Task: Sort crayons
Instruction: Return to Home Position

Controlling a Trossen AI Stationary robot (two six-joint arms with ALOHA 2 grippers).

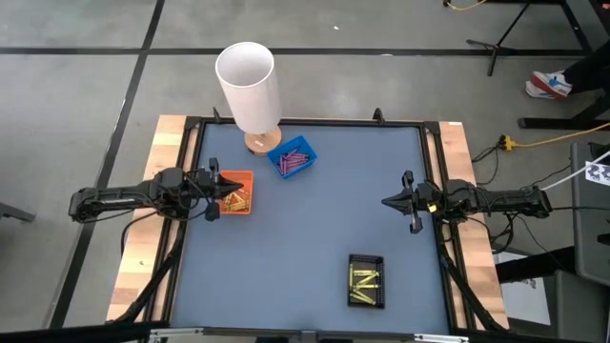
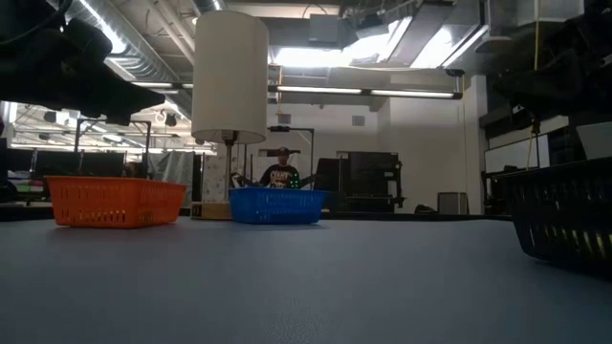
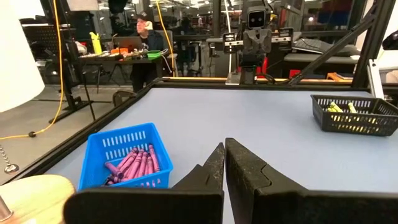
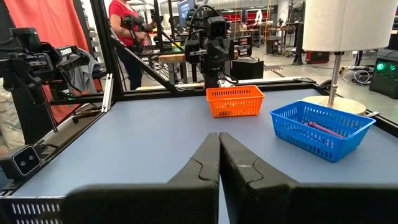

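Purple-pink crayons (image 3: 134, 165) lie in a blue tray (image 1: 292, 157) near the table's far edge. Orange-gold crayons (image 1: 236, 200) lie in an orange tray (image 1: 238, 205) at the left. Yellow crayons (image 1: 364, 281) lie in a black tray (image 1: 366, 297) at the near right. My left gripper (image 1: 223, 181) is shut, points level toward the right and, in the high view, stands over the orange tray's left rim. My right gripper (image 1: 385, 202) is shut at the table's right side and points level toward the left, with nothing between its fingers. Both show shut in their own wrist views (image 3: 222, 147) (image 4: 219, 135).
A white lamp (image 1: 248, 81) on a round wooden base (image 1: 262, 143) stands at the far edge beside the blue tray. A raised black frame (image 1: 315, 122) runs round the blue-grey tabletop. People (image 4: 124, 25) stand and sit in the room beyond the table.
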